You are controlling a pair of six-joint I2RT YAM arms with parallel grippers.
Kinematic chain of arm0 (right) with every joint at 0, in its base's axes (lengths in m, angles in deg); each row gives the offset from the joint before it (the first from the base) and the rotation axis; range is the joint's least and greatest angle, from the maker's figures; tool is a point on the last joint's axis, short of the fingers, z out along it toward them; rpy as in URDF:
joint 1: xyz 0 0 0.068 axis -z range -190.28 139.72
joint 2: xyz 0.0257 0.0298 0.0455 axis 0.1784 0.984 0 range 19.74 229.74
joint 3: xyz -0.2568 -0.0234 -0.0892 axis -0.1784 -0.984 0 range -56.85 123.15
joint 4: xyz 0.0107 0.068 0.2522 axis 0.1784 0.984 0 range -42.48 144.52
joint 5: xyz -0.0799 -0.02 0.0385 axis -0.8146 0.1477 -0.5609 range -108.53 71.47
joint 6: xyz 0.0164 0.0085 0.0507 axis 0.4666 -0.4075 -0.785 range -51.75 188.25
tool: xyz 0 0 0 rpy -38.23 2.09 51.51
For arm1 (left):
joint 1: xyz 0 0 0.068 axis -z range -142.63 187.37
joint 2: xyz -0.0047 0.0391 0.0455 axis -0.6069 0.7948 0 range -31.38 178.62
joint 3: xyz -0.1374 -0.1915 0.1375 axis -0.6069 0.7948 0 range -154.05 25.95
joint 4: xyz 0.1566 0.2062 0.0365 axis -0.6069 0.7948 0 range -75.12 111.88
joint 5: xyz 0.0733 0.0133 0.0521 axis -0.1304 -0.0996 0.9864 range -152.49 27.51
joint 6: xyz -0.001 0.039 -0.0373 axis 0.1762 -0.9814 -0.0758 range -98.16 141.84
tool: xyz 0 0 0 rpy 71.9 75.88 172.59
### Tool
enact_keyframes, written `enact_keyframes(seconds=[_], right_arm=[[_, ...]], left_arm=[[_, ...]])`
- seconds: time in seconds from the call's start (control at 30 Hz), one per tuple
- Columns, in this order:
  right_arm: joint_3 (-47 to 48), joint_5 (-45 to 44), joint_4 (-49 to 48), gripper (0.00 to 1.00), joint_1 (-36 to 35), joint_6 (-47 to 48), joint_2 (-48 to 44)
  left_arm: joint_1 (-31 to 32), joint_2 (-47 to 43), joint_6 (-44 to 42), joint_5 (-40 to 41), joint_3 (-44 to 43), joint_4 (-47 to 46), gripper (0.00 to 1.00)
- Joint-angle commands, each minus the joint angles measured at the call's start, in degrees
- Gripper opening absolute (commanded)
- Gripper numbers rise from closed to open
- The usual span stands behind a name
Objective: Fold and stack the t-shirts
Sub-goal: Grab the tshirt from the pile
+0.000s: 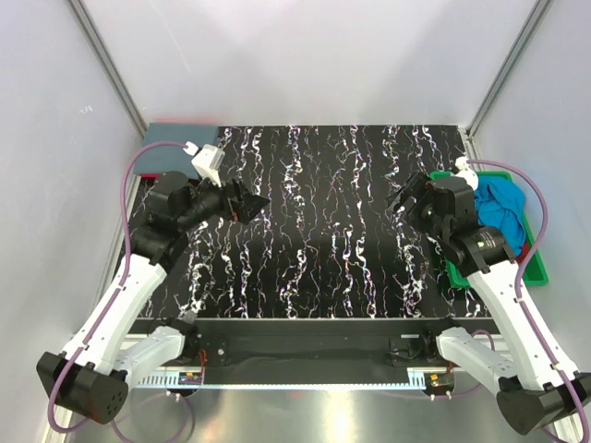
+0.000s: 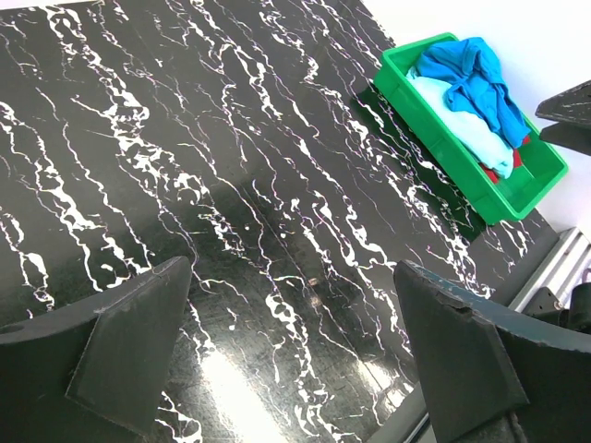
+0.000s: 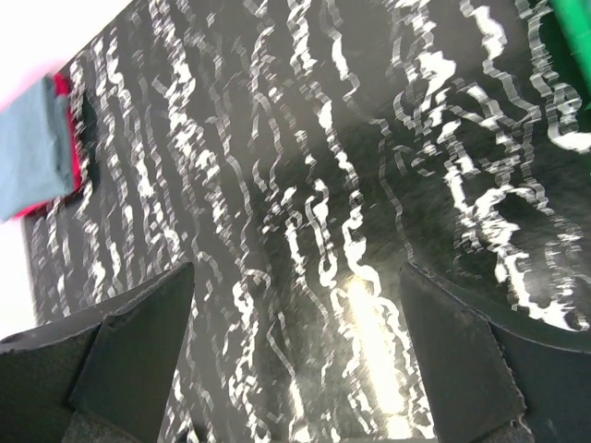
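A bright turquoise-blue t-shirt (image 1: 499, 205) lies crumpled in the green tray (image 1: 540, 268) at the table's right edge. In the left wrist view the turquoise shirt (image 2: 476, 78) tops a light aqua one (image 2: 452, 115), and a bit of red cloth (image 2: 503, 171) shows under them. A folded slate grey-blue shirt (image 1: 180, 132) rests at the back left corner, and the right wrist view shows this grey-blue shirt (image 3: 32, 152) with a red edge (image 3: 63, 88) beneath it. My left gripper (image 1: 254, 201) (image 2: 294, 277) hovers open over the left of the mat. My right gripper (image 1: 399, 198) (image 3: 297, 277) hangs open beside the tray, holding nothing.
The black, white-veined mat (image 1: 323, 231) covers the table. White walls and metal posts close in the back and sides. A corner of the tray (image 3: 572, 28) shows in the right wrist view, and the right arm's dark fingers (image 2: 568, 111) reach into the left wrist view.
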Motion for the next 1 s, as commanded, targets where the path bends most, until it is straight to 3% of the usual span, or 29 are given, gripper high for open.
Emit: enact_keyframes(seconds=[0.0,0.1,0.2,0.3,0.5,0.57,0.73,0.87,0.97], right_arm=[[3.23,-6.39,-1.48,1.00,0.15,0.89,0.35],[6.74,-13.14,0.18,1.00,0.15,1.51,2.11],[9.12,-25.86,0.54,1.00,0.24,1.07,5.35],[12.02,-31.08,0.89,1.00,2.07,3.52,10.97],[17.74,-30.31,-1.11,1.00,13.31,11.00,20.38],[17.57,-27.59,-1.65,1.00,20.78,10.65,23.36],[16.95,-29.52,-2.80,1.00,29.40,8.90,31.19],[16.77,-22.32,-10.08,0.99,37.75,9.32,40.66],[19.93,-18.36,-15.01,0.96,39.96,11.78,47.96]], left_arm=[[0.13,-1.94,-0.87,1.78,0.49,-2.73,0.99],[0.13,-2.81,-0.52,4.07,0.49,-1.94,0.99],[0.13,-3.35,-0.17,4.52,0.76,-2.03,0.99],[0.05,-3.17,-0.17,2.67,0.67,-2.73,0.99],[0.05,-2.73,0.27,-0.58,1.28,-4.57,0.93],[0.05,-2.21,0.62,-1.20,1.46,-5.02,0.93],[0.04,-2.12,0.63,-0.67,1.63,-4.93,0.96],[0.05,-1.42,0.63,-0.93,1.64,-4.93,0.97],[0.05,-0.19,0.63,-1.02,1.72,-4.93,0.97]])
